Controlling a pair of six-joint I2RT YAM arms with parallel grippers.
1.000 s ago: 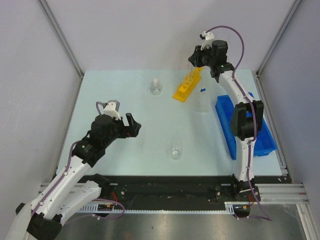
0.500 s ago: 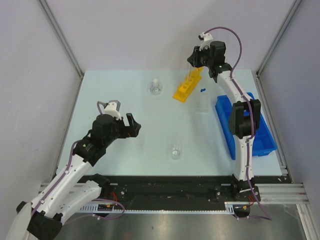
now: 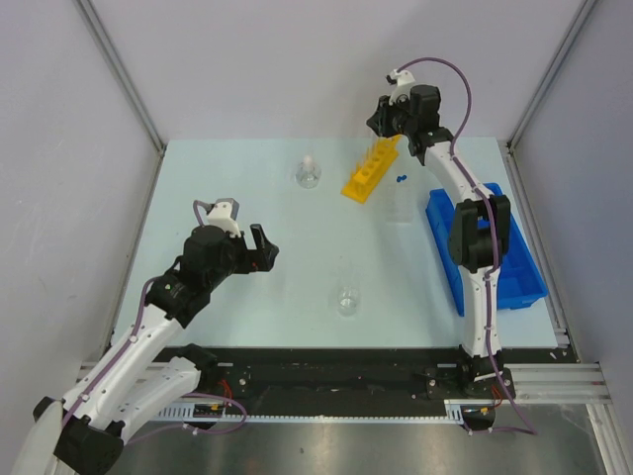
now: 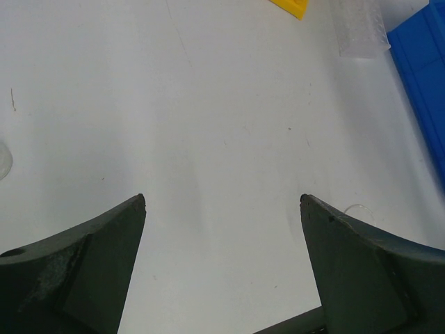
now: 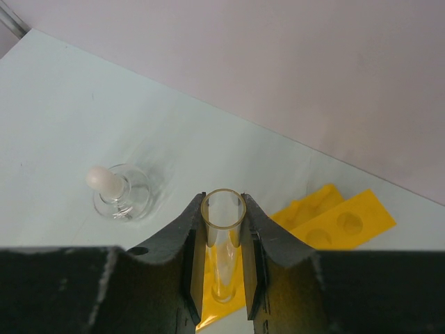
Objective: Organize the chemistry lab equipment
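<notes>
Clenching a clear tube [image 5: 222,259] by the yellow rack [image 5: 350,223], right tool [image 5: 223,207]; left tool [image 4: 222,200] spread wide.

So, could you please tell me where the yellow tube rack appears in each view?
Top external: yellow tube rack upper centre-right, near the far edge.
Left wrist: only its corner, top edge.
Right wrist: lower centre-right, behind the clear tube held in the right tool.
Shared landmark: the stoppered flask, left of the rack in top and right wrist views.
</notes>
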